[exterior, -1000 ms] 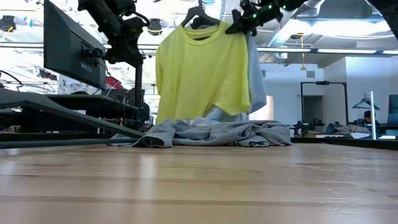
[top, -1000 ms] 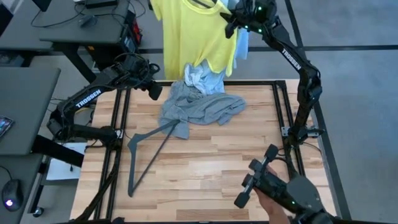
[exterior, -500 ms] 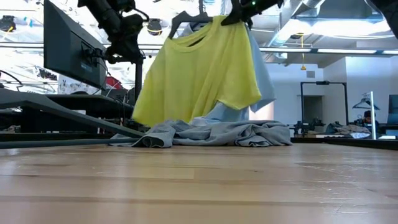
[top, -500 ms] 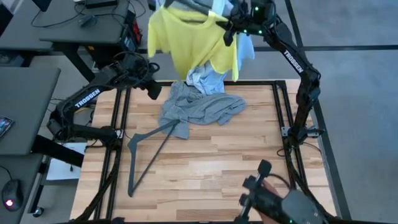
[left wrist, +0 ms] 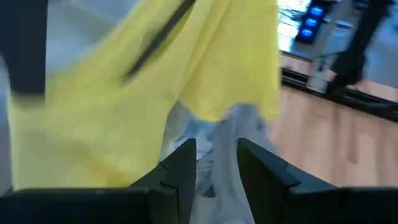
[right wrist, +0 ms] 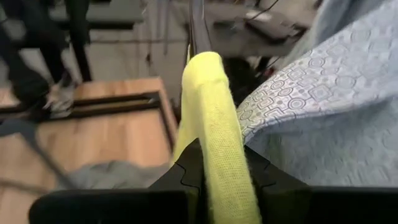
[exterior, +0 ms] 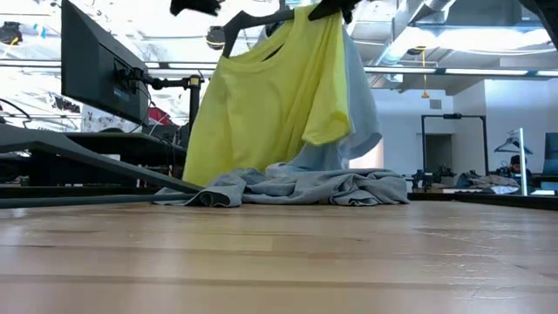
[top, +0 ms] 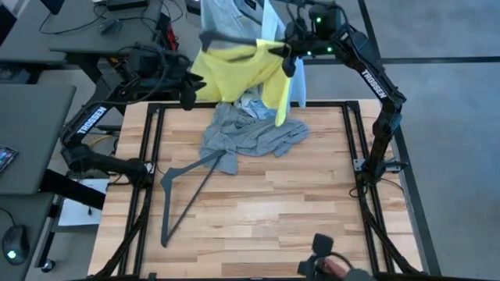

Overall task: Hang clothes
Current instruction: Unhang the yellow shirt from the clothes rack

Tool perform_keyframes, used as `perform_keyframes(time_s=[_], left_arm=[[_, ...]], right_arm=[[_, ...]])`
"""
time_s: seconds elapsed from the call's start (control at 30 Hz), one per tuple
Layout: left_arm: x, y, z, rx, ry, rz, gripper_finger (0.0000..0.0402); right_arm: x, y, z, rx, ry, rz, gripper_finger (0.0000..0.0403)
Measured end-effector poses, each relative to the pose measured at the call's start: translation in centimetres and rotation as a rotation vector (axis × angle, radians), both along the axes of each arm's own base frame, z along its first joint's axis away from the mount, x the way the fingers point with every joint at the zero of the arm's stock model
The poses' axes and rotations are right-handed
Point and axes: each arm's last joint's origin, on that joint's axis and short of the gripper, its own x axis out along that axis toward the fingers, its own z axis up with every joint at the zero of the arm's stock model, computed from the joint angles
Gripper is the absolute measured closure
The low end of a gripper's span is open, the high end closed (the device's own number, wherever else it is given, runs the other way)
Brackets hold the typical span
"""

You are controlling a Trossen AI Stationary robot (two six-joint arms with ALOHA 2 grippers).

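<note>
I see a pale wooden worktop (top: 258, 203) in a black frame, standing on a grey floor (top: 445, 94). Dark desks (top: 31, 133) stand to my left of it, one with a mouse (top: 13, 254). Across the room there is a black monitor (exterior: 96, 74), white walls (exterior: 466, 96) and bright ceiling lights (exterior: 453, 39).

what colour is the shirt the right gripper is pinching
Bright neon yellow: the T-shirt, clearest in the right wrist view.
</note>
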Motion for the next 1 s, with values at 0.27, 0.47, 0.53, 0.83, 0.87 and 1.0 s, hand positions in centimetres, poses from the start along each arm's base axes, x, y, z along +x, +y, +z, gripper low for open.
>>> perform_keyframes(time_s=[0.27,0.47,0.53,0.83,0.87,1.0], left_arm=[[5.5,-0.3,1.4,0.064,0.084,-0.166,0.0257],[7.0,-0.9,3.3,0.246,0.18,-0.104,0.0236],[7.3,-0.9,3.7,0.284,0.193,-0.079,0.0236],[10.3,0.8,0.8,0.272,0.339,-0.12,0.0236],[10.6,1.0,0.5,0.274,0.353,-0.121,0.0236],[10.9,1.2,0.3,0.294,0.364,-0.122,0.0236]], right_arm=[[1.6,2.8,-0.8,-0.014,0.092,0.122,0.0372],[1.8,3.2,-0.9,0.001,0.099,0.13,0.0372],[1.8,3.4,-1.0,0.011,0.112,0.135,0.0372],[2.5,3.8,-1.5,0.017,0.133,0.159,0.0373],[2.5,3.8,-1.5,0.018,0.136,0.157,0.0373],[2.4,3.8,-1.7,0.028,0.149,0.155,0.0373]])
